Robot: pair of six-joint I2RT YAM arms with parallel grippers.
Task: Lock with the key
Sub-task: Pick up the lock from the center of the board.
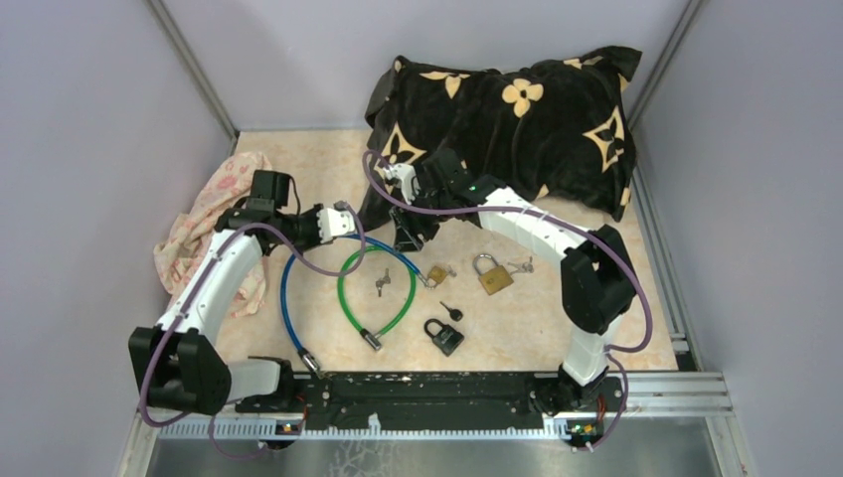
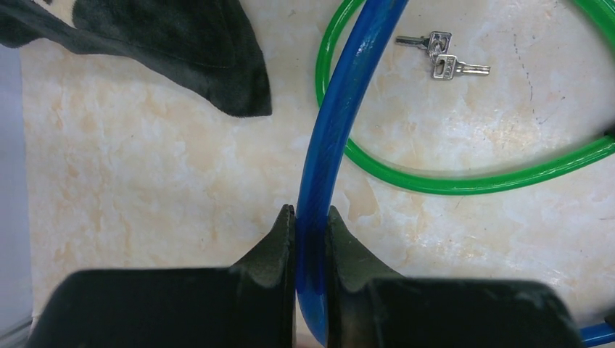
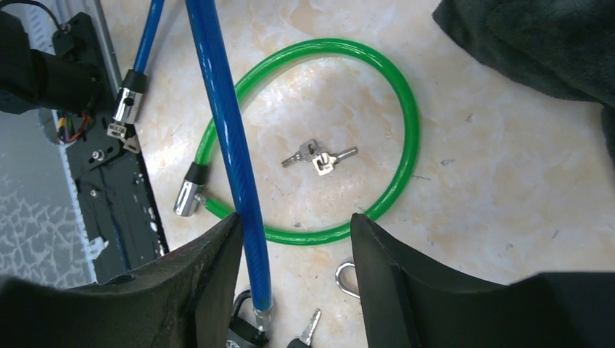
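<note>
My left gripper (image 1: pixel 346 224) (image 2: pixel 310 214) is shut on the blue cable lock (image 2: pixel 348 94) (image 1: pixel 285 288), holding it off the table. The cable runs on between the open fingers of my right gripper (image 1: pixel 411 238) (image 3: pixel 295 217), close to its left finger (image 3: pixel 217 254). The cable's metal tip (image 3: pixel 265 313) ends beside a black padlock (image 3: pixel 243 330) (image 1: pixel 444 336) and a black-headed key (image 3: pixel 308 330) (image 1: pixel 451 310). A green cable lock (image 1: pixel 341 288) (image 3: pixel 410 130) lies in a loop around two silver keys (image 3: pixel 319 157) (image 2: pixel 440 58).
A small brass padlock (image 1: pixel 435 273) and a larger one (image 1: pixel 494 276) with keys (image 1: pixel 522 265) lie right of the green loop. A black flowered pillow (image 1: pixel 517 119) fills the back right. A pink cloth (image 1: pixel 214 214) lies at the left. Grey walls stand on three sides.
</note>
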